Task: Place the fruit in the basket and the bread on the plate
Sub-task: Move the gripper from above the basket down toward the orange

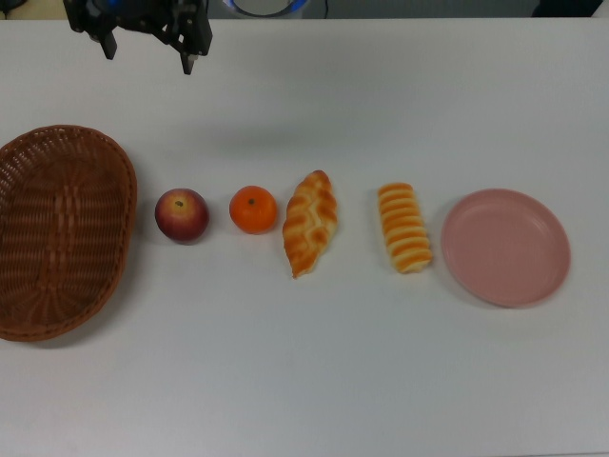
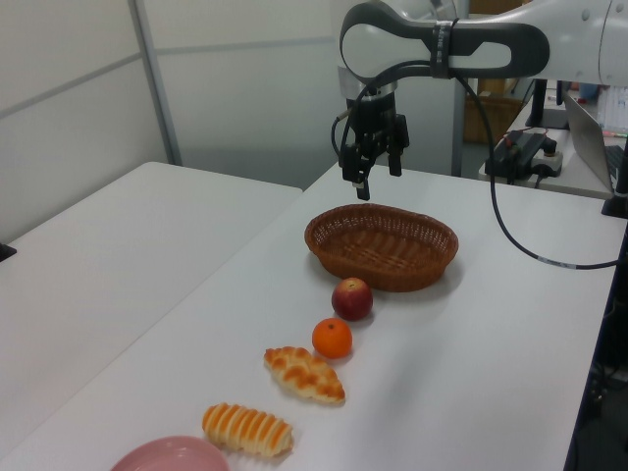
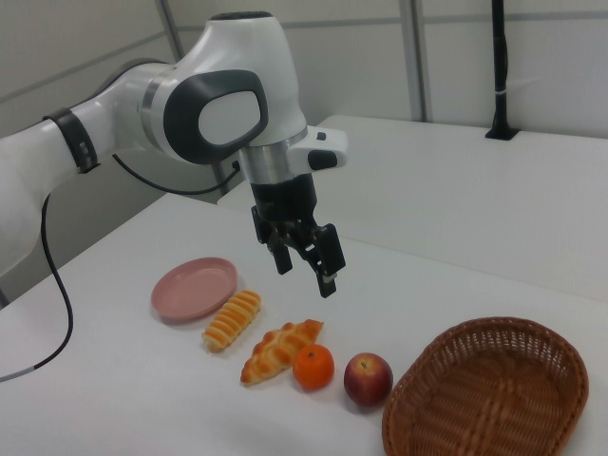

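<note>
A row of items lies on the white table. In the top view, from left to right, they are the empty wicker basket, a dark red apple, an orange mandarin, a braided loaf, a striped roll and the bare pink plate. My gripper hangs open and empty above the table's far edge, behind the basket and the apple. In the right view the gripper hovers well above the bread and the fruit. In the left view it is above the basket's far side.
A second white table stands on the left view's left, with a narrow gap between the two. A black cable trails over the table on the left view's right, near a power strip. The table's near edge is well clear of the plate.
</note>
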`<action>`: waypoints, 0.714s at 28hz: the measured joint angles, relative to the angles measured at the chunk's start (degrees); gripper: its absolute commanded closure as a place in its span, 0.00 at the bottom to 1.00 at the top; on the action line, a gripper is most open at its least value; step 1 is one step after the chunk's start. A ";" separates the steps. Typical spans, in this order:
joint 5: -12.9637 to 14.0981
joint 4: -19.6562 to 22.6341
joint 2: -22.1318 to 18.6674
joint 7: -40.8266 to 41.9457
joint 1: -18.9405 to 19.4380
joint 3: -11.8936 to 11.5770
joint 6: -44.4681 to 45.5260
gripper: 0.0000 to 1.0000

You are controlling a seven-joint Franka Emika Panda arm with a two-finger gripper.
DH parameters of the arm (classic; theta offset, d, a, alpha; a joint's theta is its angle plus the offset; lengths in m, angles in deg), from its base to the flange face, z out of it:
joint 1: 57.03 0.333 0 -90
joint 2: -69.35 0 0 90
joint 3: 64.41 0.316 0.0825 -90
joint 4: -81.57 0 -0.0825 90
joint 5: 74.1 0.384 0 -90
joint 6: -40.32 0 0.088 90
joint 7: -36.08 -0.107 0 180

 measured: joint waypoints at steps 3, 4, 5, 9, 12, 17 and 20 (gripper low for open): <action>0.05 0.17 0.02 0.00 0.17 0.19 0.57 0.00; 0.06 0.36 0.05 0.00 0.25 0.28 1.02 0.00; 0.06 0.55 0.12 0.00 0.41 0.36 1.41 0.00; 0.06 1.51 0.41 0.00 1.39 0.51 1.65 0.00; 0.06 2.02 1.01 0.00 1.95 0.84 1.65 0.00; 0.05 3.14 3.32 0.32 3.16 1.18 1.57 0.00; 0.05 3.31 5.09 1.98 3.50 1.28 -0.68 0.00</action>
